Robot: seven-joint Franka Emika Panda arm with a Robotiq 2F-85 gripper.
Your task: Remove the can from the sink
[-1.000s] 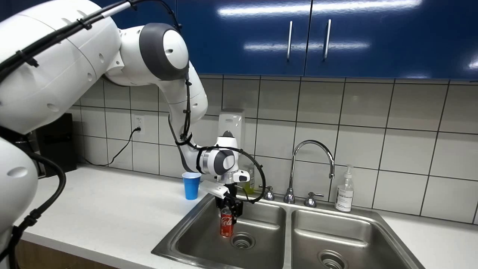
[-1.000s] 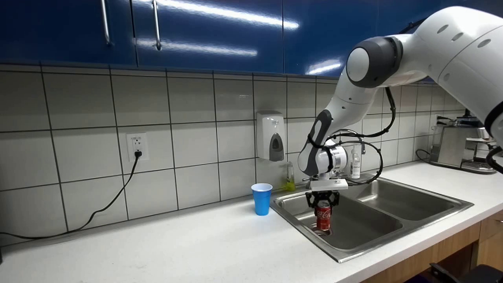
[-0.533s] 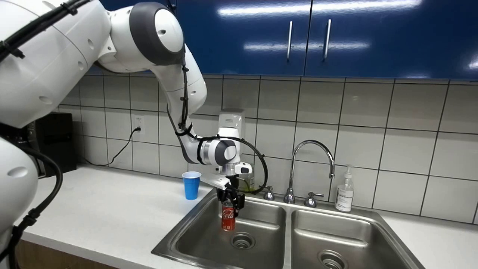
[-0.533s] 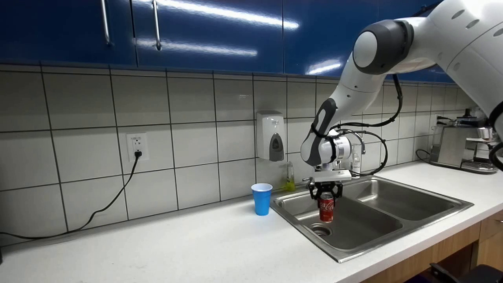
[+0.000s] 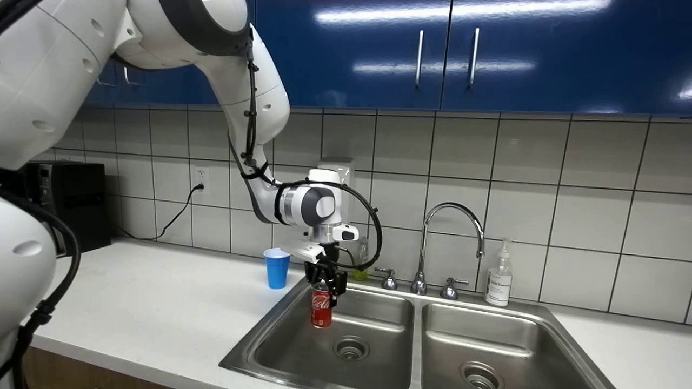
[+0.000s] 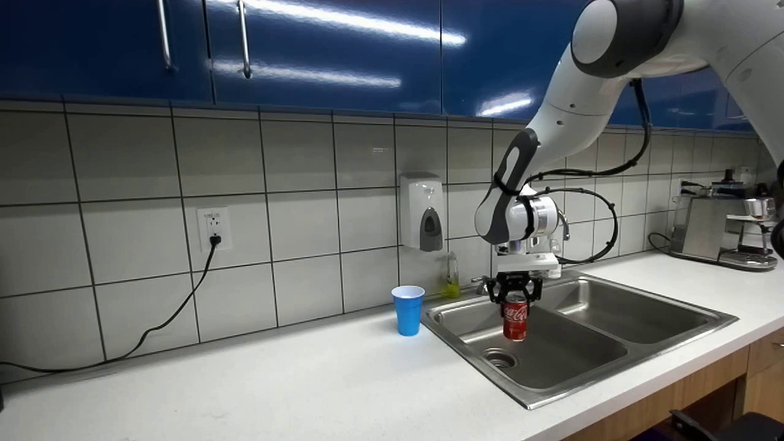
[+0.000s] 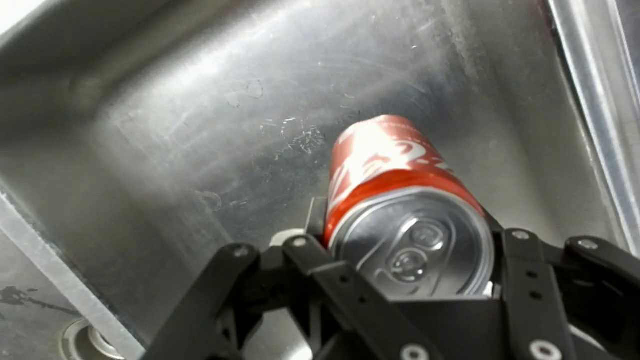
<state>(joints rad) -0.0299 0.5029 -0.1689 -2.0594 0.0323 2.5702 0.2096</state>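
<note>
Downward over the sink [image 5: 417,337], the arched arm [image 5: 232,86] reaches, its tool [image 6: 516,308] clamped on the can [image 7: 402,205]

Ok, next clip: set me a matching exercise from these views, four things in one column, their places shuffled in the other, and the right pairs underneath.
Things
1. blue cup
2. red can
3. chrome faucet
4. boxy white dispenser

Places
A. held between the fingers
B. fixed to the tiled wall
C. standing on the counter beside the sink
D. rising from the sink's back rim

Right pairs: 1-C, 2-A, 3-D, 4-B
</note>
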